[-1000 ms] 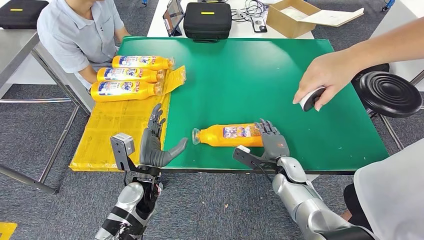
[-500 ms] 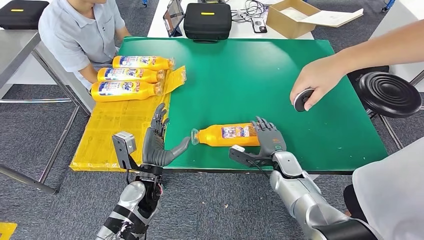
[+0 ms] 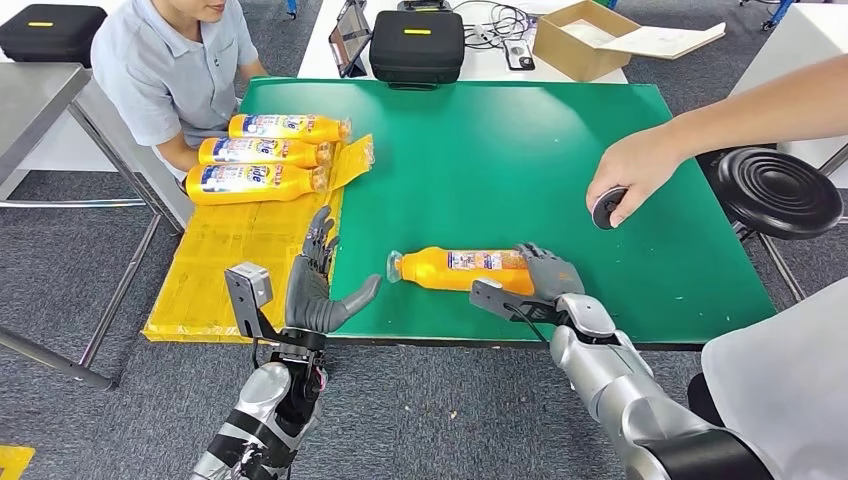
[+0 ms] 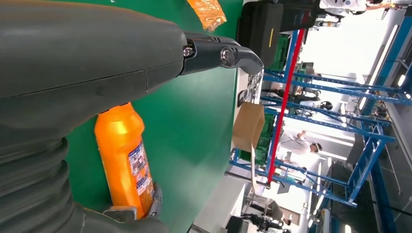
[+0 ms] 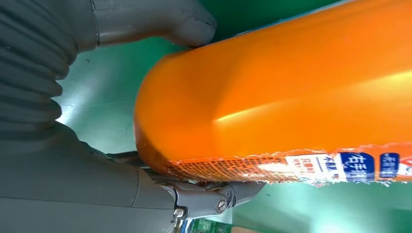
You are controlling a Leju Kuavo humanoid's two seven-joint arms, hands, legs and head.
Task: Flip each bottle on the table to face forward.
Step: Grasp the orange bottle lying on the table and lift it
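Fingers (image 3: 540, 262) now around bottle (image 3: 460, 269) (base)

The head camera looked forward and down from high on the robot over the green-topped table (image 3: 520, 140), both silver arms entering from below. The left wrist camera sat close behind the open left hand (image 4: 97, 53), turned on its side, looking across the table toward distant blue racking. The right wrist camera was pressed very near the orange plastic bottle (image 5: 291, 92), which lay in all three views.
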